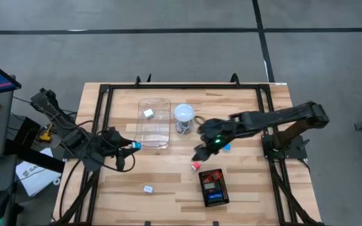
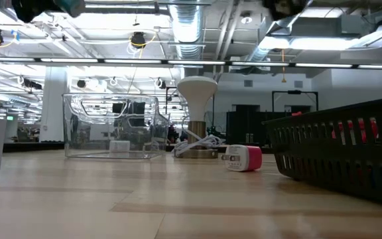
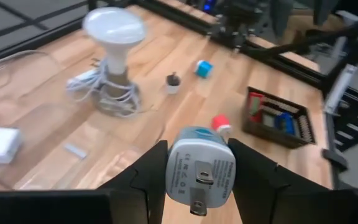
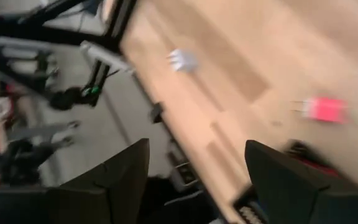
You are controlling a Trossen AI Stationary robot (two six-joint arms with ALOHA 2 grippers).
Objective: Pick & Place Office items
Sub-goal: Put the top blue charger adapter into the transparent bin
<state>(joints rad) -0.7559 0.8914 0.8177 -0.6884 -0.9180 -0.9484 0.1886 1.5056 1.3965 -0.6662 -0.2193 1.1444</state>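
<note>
My left gripper is shut on a blue-and-white plug block, beside the near left corner of the clear plastic box. A white block lies inside that box. My right gripper is open and holds nothing, hovering above the table between a red plug block and a blue block. The black tray holds red and blue pieces. A small white piece lies flat on the near part of the table. My left gripper pinches the plug block between its two fingers, one on each side wall. Its white face with the metal prongs is turned back toward the wrist. The block is lifted clear of the table.
A white bulb on a stand with a coiled white cord stands right of the clear box. A small black-and-white piece lies near it. Black frame rails run along the table's far and side edges. Bare wood lies at the near left.
</note>
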